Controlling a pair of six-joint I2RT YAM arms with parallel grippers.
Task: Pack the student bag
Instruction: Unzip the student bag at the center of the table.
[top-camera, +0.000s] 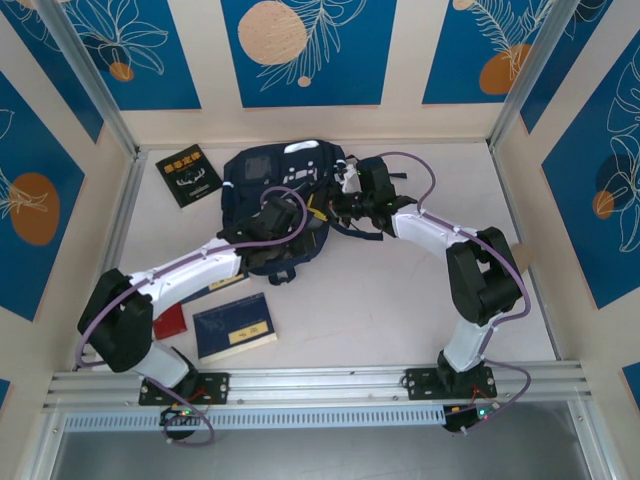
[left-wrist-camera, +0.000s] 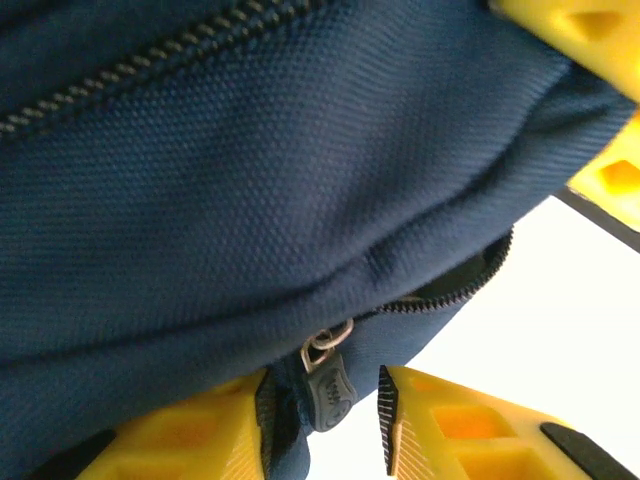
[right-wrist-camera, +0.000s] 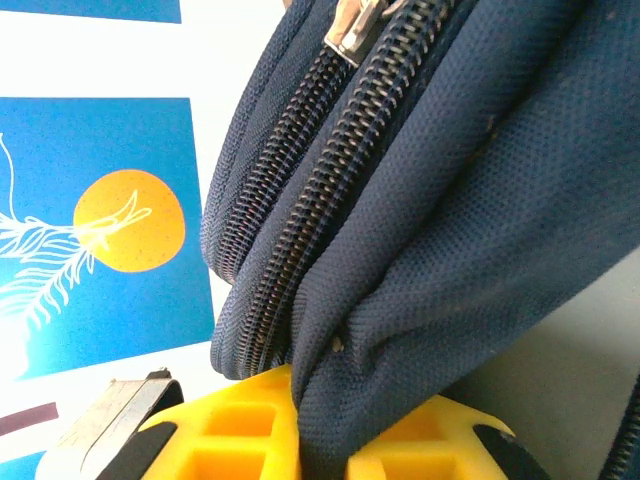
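The student bag (top-camera: 272, 178) lies at the back middle of the table, dark navy with pale patches at its top. My left gripper (top-camera: 277, 222) reaches onto its near side. In the left wrist view its yellow fingers (left-wrist-camera: 450, 430) stand apart, open, with a grey zipper pull (left-wrist-camera: 329, 383) hanging between them and a gap to the right finger. My right gripper (top-camera: 343, 204) is at the bag's right edge. It is shut on a fold of the navy fabric (right-wrist-camera: 370, 400) beside the zipper rows (right-wrist-camera: 300, 230).
A black book with gold print (top-camera: 187, 176) lies left of the bag. A navy book (top-camera: 235, 327) and a red item (top-camera: 170, 322) lie at the front left, by the left arm. Metal frame posts and patterned walls bound the table.
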